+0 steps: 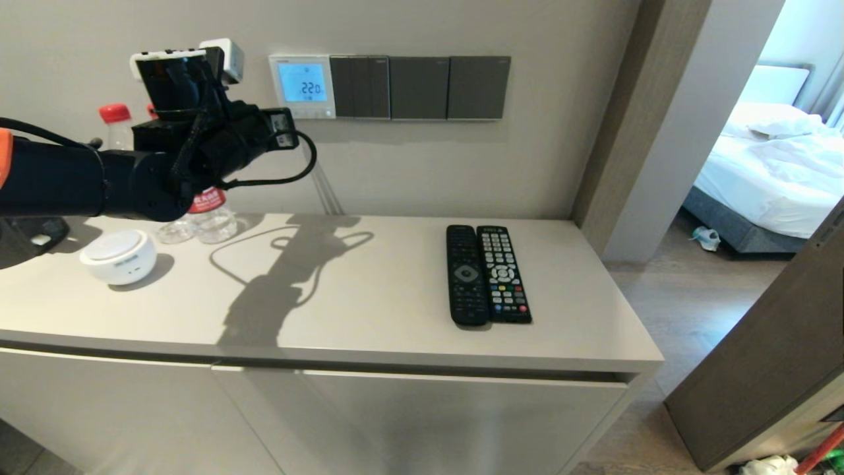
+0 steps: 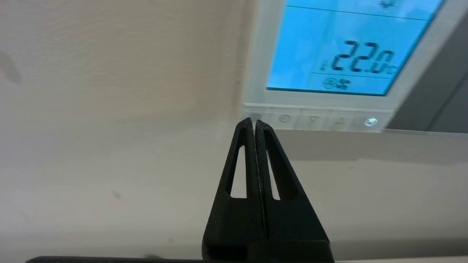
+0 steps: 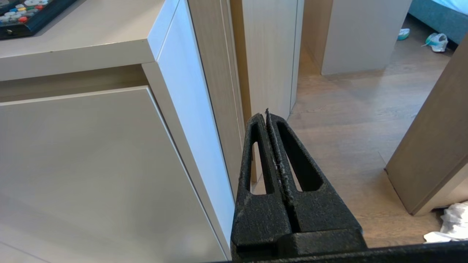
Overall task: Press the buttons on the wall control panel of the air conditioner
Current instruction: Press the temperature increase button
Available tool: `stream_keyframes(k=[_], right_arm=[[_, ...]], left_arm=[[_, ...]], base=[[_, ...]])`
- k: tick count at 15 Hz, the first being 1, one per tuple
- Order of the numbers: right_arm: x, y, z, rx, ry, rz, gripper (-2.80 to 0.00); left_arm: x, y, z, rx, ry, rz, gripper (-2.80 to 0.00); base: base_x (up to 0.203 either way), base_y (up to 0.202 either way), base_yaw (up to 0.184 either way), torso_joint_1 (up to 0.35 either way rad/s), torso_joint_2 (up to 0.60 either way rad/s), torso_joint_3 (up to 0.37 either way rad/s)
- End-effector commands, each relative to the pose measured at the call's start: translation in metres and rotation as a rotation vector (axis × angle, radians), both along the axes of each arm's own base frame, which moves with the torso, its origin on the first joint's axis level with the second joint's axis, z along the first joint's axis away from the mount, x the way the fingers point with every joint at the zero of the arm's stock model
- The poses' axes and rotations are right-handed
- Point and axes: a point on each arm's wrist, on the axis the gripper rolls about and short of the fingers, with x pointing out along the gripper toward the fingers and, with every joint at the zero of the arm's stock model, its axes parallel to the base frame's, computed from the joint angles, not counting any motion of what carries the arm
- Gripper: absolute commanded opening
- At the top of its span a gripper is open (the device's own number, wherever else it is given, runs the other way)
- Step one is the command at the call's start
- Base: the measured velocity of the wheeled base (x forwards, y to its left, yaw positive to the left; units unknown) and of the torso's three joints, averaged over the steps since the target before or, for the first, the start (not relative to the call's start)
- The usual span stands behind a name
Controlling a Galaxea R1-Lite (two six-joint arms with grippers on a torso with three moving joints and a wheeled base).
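Note:
The air conditioner's wall control panel [image 1: 302, 86] is a small white thermostat on the wall, its screen lit blue and reading 22.0. It also shows in the left wrist view [image 2: 256, 54]. The buttons [image 1: 303, 113] run as a pale row along its bottom edge, with several in the left wrist view [image 2: 314, 119] and the far one glowing. My left gripper [image 1: 288, 129] is shut and empty. Its tips [image 2: 255, 122] sit at the lower edge of the leftmost button; I cannot tell whether they touch. My right gripper [image 3: 267, 115] is shut and empty, low beside the cabinet's right side.
Three dark grey switch plates [image 1: 419, 87] adjoin the thermostat on the right. On the cabinet top [image 1: 330, 297] lie two black remotes [image 1: 488, 274], a white round device [image 1: 119, 256] and water bottles [image 1: 211, 221]. A doorway to a bedroom opens on the right.

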Motion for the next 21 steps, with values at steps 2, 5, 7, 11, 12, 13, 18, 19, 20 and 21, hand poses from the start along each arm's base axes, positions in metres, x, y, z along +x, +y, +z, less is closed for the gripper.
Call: stream_keyframes(k=[2, 5, 7, 11, 12, 13, 18, 19, 20, 21], right_arm=[[0.000, 0.000, 0.000, 0.000, -0.002, 0.000, -2.80], [0.000, 0.000, 0.000, 0.001, -0.002, 0.000, -2.80], [0.000, 0.000, 0.000, 0.000, -0.002, -0.001, -2.80], [0.000, 0.000, 0.000, 0.001, -0.002, 0.000, -2.80], [0.000, 0.000, 0.000, 0.001, -0.002, 0.000, -2.80], [0.000, 0.000, 0.000, 0.000, -0.002, 0.000, -2.80], [0.000, 0.000, 0.000, 0.000, -0.002, -0.001, -2.80], [0.000, 0.000, 0.000, 0.001, -0.002, -0.001, -2.80], [0.000, 0.000, 0.000, 0.000, -0.002, 0.000, -2.80], [0.000, 0.000, 0.000, 0.000, -0.002, 0.000, -2.80]], left_arm=[[-0.007, 0.002, 0.007, -0.004, -0.013, 0.001, -2.80], [-0.012, 0.003, 0.010, -0.005, -0.018, 0.001, -2.80], [-0.015, 0.003, 0.013, -0.007, -0.024, 0.001, -2.80], [-0.016, 0.004, 0.013, -0.007, -0.023, 0.001, -2.80], [-0.016, 0.004, 0.014, -0.007, -0.024, 0.001, -2.80], [-0.016, 0.004, 0.013, -0.007, -0.023, 0.001, -2.80], [-0.017, 0.004, 0.013, -0.007, -0.021, 0.001, -2.80], [-0.019, 0.005, 0.015, -0.008, -0.026, 0.001, -2.80], [-0.022, 0.005, 0.016, -0.008, -0.026, 0.002, -2.80], [-0.026, 0.006, 0.019, -0.009, -0.031, 0.001, -2.80]], base=[[0.000, 0.000, 0.000, 0.000, 0.00, 0.000], [0.000, 0.000, 0.000, 0.000, 0.00, 0.000], [0.000, 0.000, 0.000, 0.000, 0.00, 0.000], [0.000, 0.000, 0.000, 0.000, 0.00, 0.000], [0.000, 0.000, 0.000, 0.000, 0.00, 0.000], [0.000, 0.000, 0.000, 0.000, 0.00, 0.000], [0.000, 0.000, 0.000, 0.000, 0.00, 0.000], [0.000, 0.000, 0.000, 0.000, 0.00, 0.000], [0.000, 0.000, 0.000, 0.000, 0.00, 0.000], [0.000, 0.000, 0.000, 0.000, 0.00, 0.000]])
